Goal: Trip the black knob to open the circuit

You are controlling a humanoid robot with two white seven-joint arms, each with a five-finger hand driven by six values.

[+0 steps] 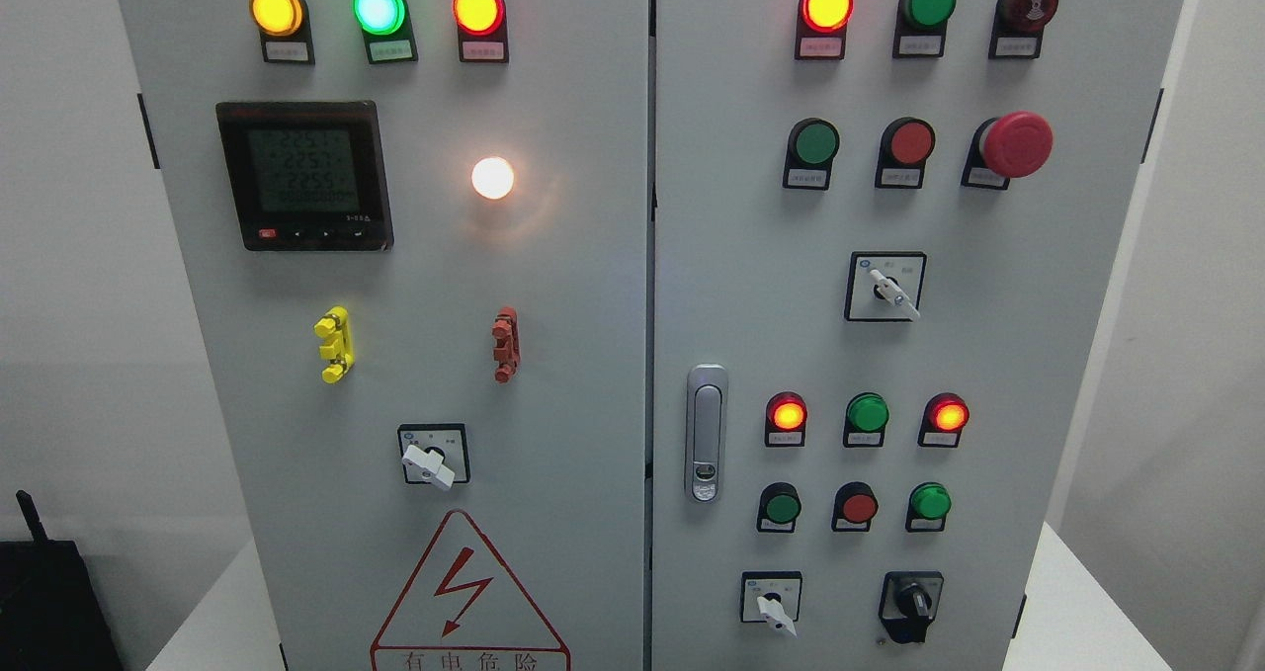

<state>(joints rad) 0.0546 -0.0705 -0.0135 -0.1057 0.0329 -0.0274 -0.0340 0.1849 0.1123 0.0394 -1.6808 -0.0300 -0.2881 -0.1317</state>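
The black knob [914, 604] sits at the lower right of the grey cabinet's right door [1038, 355], its handle standing roughly upright with a black collar below it. Left of it is a white-handled selector switch [774, 605], its handle pointing down and to the right. No robot hand or arm shows anywhere in the head view.
Lit and unlit indicator lamps, push buttons and a red mushroom stop button [1015, 144] cover the right door. A silver door latch [706, 434] stands near the seam. The left door carries a meter [303, 175], a white selector [431, 461] and a hazard triangle [464, 602]. A black device [49, 602] sits at lower left.
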